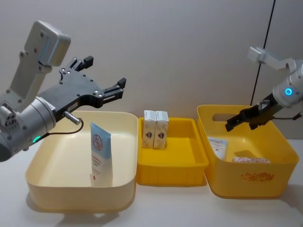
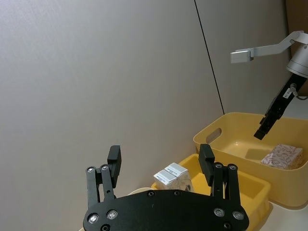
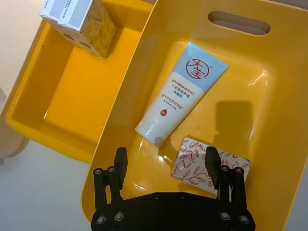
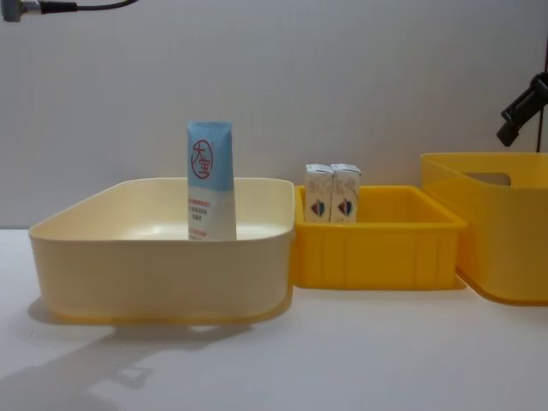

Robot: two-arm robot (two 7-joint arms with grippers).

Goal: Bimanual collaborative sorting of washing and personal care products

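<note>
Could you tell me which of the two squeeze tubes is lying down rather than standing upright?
The tube in the tall yellow bin lies flat beside a leaf-printed carton; the other tube stands upright in the cream bin.

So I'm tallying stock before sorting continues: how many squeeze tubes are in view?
2. One tube stands upright in the cream bin. The other tube lies flat in the deep yellow bin, beside a red-patterned carton. None seem hidden.

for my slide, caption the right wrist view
Open right gripper above the yellow bin holding a squeeze tube and leaf-print carton.
</note>
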